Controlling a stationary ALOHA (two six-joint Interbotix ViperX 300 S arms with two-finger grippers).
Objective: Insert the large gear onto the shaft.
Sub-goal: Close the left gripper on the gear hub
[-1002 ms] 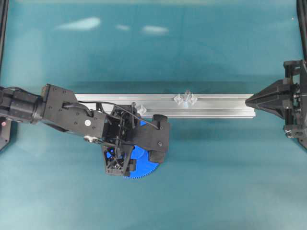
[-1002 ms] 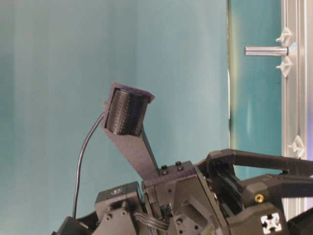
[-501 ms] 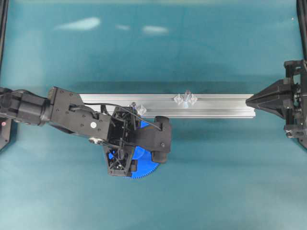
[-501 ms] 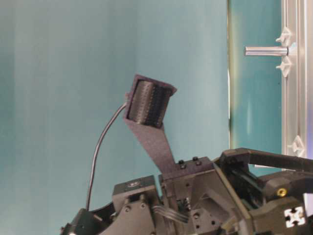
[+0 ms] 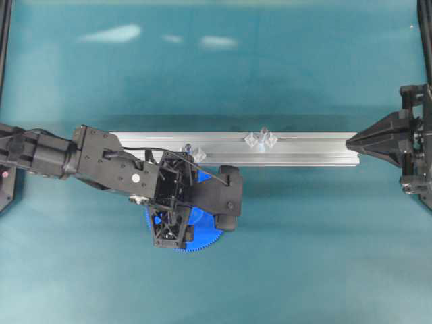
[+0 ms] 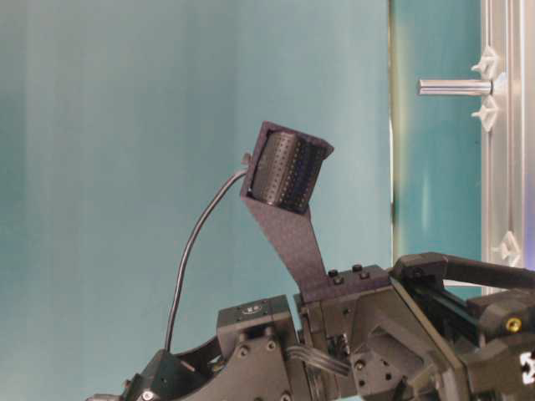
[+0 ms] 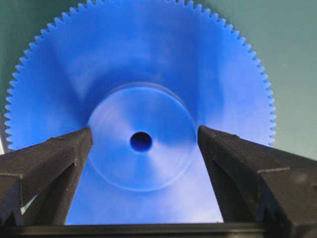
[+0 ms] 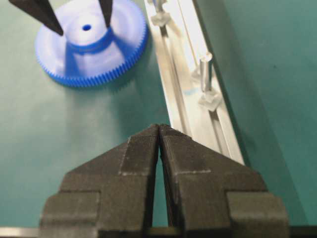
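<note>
- My surface (image 5: pixel 304 256) is covered edge to edge in a flat teal-green material, plain and unpatterned.
- Overhead light throws a few pale, blurred glare patches (image 5: pixel 111 32) onto the far part of the surface in the overhead view.
- A dark upright frame post (image 5: pixel 5 40) borders the far left corner, and another (image 5: pixel 425 27) borders the far right corner.
- A soft shadow band lies on the surface along the far side of the aluminium rail (image 5: pixel 304 148) that crosses its middle.
- In the table-level view, a teal backdrop (image 6: pixel 167 109) fills most of the picture, paler than the surface, with a bright thin seam (image 6: pixel 390 125) where the two meet.
</note>
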